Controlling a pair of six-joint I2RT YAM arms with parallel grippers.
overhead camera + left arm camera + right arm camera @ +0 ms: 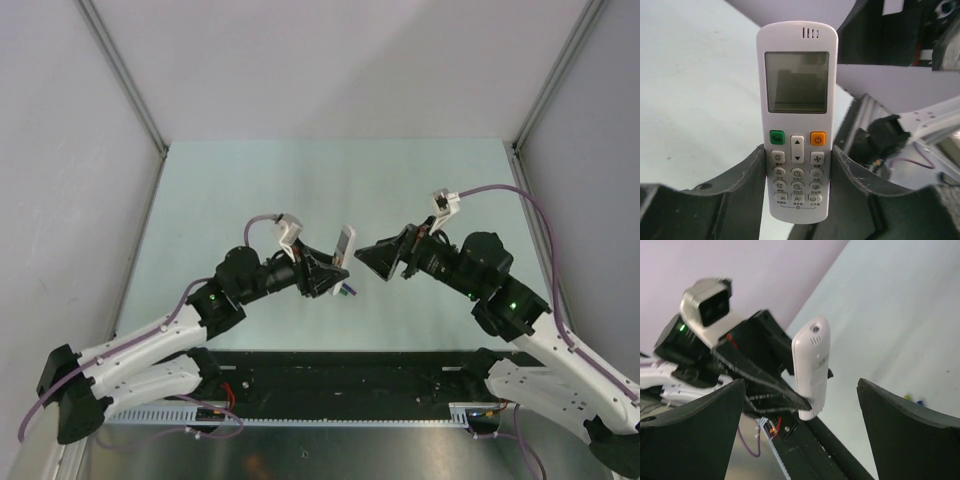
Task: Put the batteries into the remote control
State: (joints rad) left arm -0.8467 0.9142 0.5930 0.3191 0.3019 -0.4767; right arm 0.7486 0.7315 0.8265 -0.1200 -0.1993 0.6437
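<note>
My left gripper is shut on the lower end of the white remote control and holds it upright above the table. In the left wrist view the remote faces the camera with its grey display and buttons, clamped between both fingers. My right gripper is open and empty, close to the remote's right. In the right wrist view the remote's back sits between its spread fingers. The purple and green batteries lie on the table below the remote, and show small in the right wrist view.
The pale green table is walled by grey panels left, right and behind. A black rail and cable tray run along the near edge between the arm bases. The left arm's wrist camera shows behind the remote.
</note>
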